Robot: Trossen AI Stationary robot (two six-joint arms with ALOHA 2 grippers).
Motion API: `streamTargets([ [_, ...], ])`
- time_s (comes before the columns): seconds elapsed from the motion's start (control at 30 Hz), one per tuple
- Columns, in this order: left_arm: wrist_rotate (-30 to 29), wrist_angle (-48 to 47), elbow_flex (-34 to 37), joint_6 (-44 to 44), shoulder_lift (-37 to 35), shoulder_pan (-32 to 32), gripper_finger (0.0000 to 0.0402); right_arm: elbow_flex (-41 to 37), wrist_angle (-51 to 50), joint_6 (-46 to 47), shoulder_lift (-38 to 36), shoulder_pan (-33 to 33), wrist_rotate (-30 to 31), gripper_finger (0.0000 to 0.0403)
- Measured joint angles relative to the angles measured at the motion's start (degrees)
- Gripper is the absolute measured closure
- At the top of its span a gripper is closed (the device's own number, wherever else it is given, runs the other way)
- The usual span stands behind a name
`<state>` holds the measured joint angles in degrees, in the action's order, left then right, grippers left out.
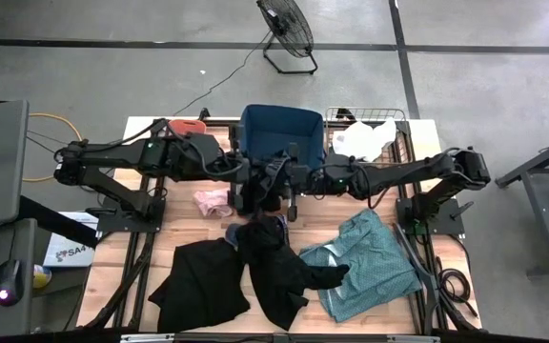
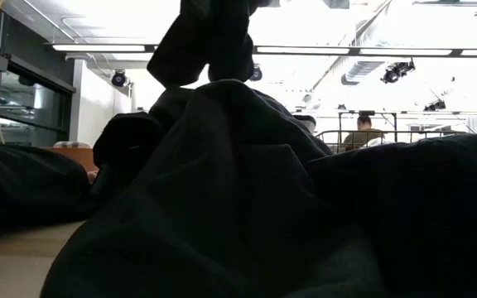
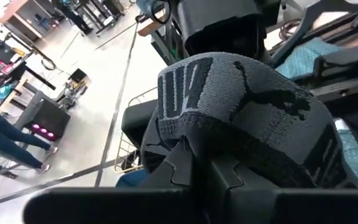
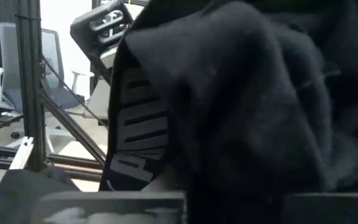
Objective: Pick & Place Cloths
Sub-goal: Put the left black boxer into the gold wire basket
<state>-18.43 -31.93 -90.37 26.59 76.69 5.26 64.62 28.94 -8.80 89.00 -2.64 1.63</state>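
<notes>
Bottom of the high view, nearest the worktop (image 1: 112, 272) edge: a large black cloth (image 1: 198, 278) lies spread at lower left. A second black garment (image 1: 279, 262) runs from centre down to lower middle, one end overlapping the teal-grey shirt (image 1: 375, 262) at lower right.

Centre of frame: both arms meet over a dark waistband garment (image 1: 267, 186) lifted off the worktop. Left claw (image 1: 251, 181) is clamped on this garment; its wrist view shows the grey lettered band (image 3: 229, 93) draped over the fingers. Right claw (image 1: 289, 181) has its fingers closed on the same garment, and the black fabric (image 4: 241, 106) fills its wrist view. The low view is about half blocked by heaped black cloth (image 2: 247, 190).

A small pink piece (image 1: 212, 200) lies just left of the claws.

Top of frame, behind the claws: navy bin (image 1: 282, 126) at centre, orange bin (image 1: 187, 127) to its left, and a wire bin (image 1: 403, 124) with a white cloth (image 1: 362, 138) to its right. A floor fan (image 1: 286, 29) stands beyond the worktop.
</notes>
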Motion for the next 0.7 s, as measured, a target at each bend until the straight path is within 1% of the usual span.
streamTargets([
  [0.07, -1.51, -0.16, 0.00, 0.12, 0.07, 0.02, 0.0377, 0.00, -0.57, 0.84, -0.32, -0.35, 1.44, 0.0395],
  [0.13, -4.27, -0.23, 0.00, 0.45, -0.07, 0.01, 0.0350, 0.00, -2.24, 1.31, -1.20, -0.73, 3.86, 0.0395],
  [0.33, -10.32, -2.15, 0.00, 1.87, -3.09, 0.87, 0.0226, 0.00, -9.88, 1.51, -5.17, -1.80, 13.50, 0.0397],
  [0.47, -10.70, -4.50, 0.02, 0.56, -6.11, 0.90, 0.0151, 0.05, -14.50, 2.01, -8.58, -1.96, 20.41, 0.0398],
  [0.53, -11.12, -5.91, 0.00, -1.75, -7.93, 0.79, 0.0126, 0.04, -18.36, 2.90, -10.31, -1.94, 23.94, 0.0398],
  [0.6, -12.17, -8.41, 0.00, -4.94, -9.69, 0.78, 0.0109, 0.04, -21.35, 3.43, -11.63, -1.92, 27.93, 0.0398],
  [0.7, -12.49, -11.90, 0.00, -9.60, -11.83, 0.76, 0.0098, 0.04, -27.20, 3.47, -14.16, -1.82, 36.50, 0.0399],
])
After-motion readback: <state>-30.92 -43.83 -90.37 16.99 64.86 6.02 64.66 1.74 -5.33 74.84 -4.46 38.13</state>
